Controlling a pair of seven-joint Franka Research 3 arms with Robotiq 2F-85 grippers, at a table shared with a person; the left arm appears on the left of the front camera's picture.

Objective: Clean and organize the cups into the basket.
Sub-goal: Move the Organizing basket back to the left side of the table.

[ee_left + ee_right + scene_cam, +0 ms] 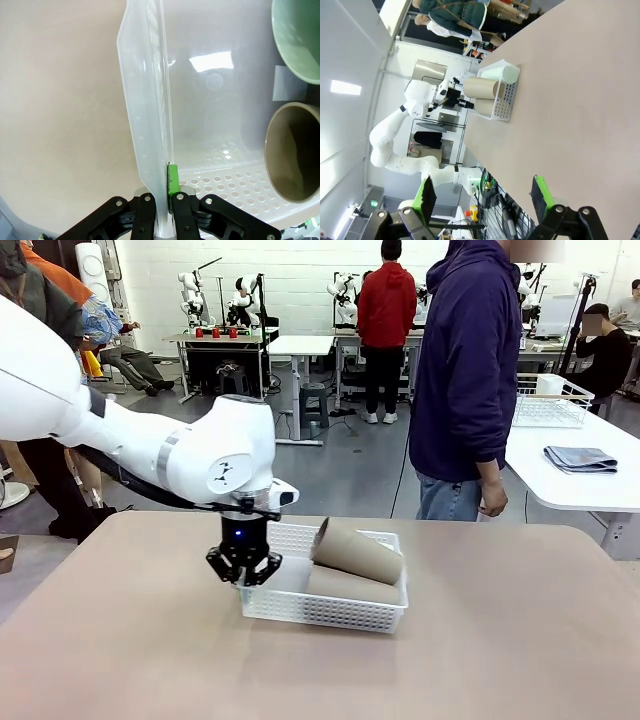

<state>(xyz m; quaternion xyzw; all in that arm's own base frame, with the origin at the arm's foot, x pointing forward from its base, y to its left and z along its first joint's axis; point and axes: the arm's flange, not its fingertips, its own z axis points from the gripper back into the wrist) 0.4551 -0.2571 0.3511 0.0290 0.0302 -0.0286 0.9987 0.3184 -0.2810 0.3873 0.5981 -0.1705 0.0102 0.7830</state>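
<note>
The white perforated basket sits mid-table with two tan cups lying on their sides in it. One cup rests tilted on top of the other. My left gripper points down at the basket's left end, shut on its wall. In the left wrist view the fingers pinch the thin basket wall. The mouths of a green-lined cup and a brown-lined cup show inside. My right gripper hangs open far from the basket and a cup.
A person in a purple hoodie stands at the table's far side, hands down. A second white table at the right holds a wire rack and a folded cloth. Bare tabletop lies in front of and beside the basket.
</note>
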